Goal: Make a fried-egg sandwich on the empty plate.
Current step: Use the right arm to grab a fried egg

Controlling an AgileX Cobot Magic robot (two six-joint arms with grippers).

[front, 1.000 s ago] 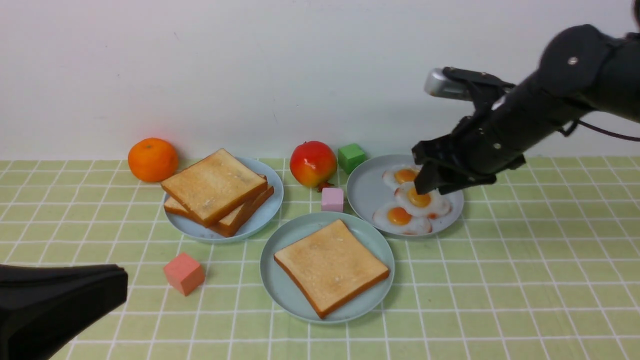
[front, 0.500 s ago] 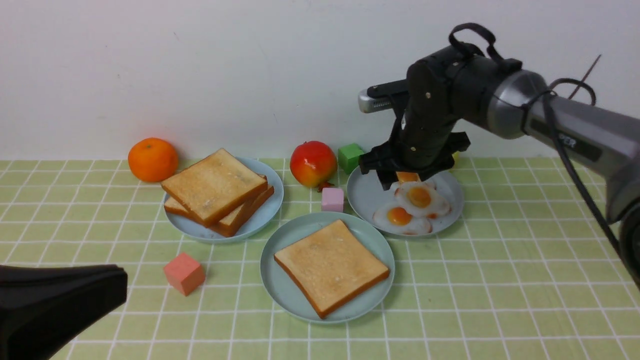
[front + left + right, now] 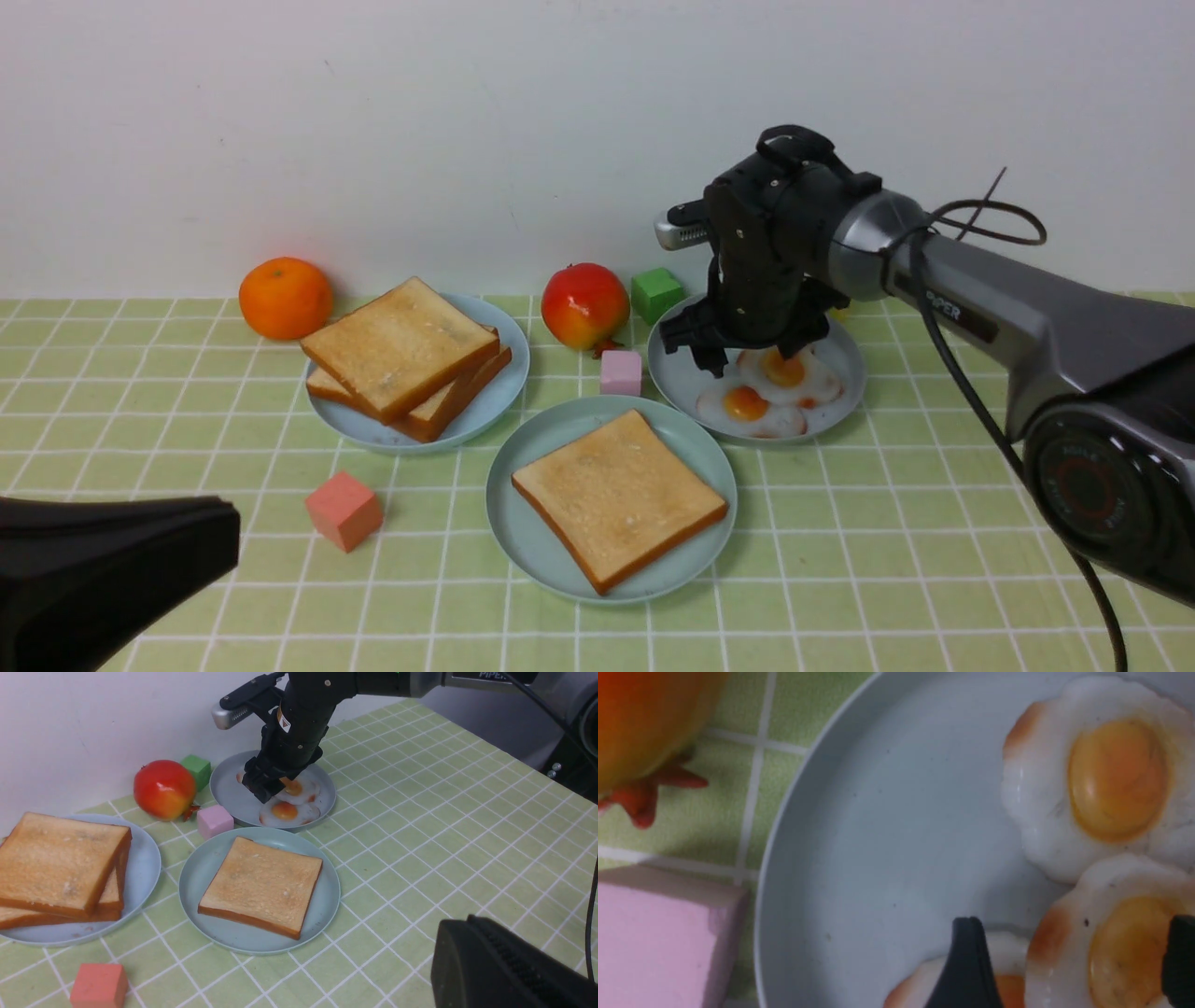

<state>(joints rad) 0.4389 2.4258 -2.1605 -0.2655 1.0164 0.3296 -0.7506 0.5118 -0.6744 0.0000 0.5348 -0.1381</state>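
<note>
Sitting nearest you at the middle of the green checked cloth (image 3: 934, 523), the mint-green plate (image 3: 560, 429) carries one toast slice (image 3: 618, 497), lying flat with its golden side up. So far that slice is all there is of the sandwich.

Just behind it to your right, the grey-blue plate (image 3: 681, 373) holds three fried eggs, overlapping at their edges. Your right gripper (image 3: 754, 357) points down over them with its fingers spread wide. In the right wrist view they stand either side of the middle egg (image 3: 1125, 947). You cannot tell whether the tips touch it, and nothing is gripped.

A pink cube (image 3: 621, 371) lies between the two plates, near both rims. A red fruit (image 3: 584, 304) and a green cube (image 3: 656, 293) stand behind it by the wall.

To your left, a bluer plate (image 3: 485, 397) bears the toast stack (image 3: 401, 350), with an orange (image 3: 285, 297) beyond it and a salmon cube (image 3: 344, 510) in front.

Your left gripper (image 3: 219, 546) hangs well above the table at the near left corner, fingers pressed together, holding nothing.
</note>
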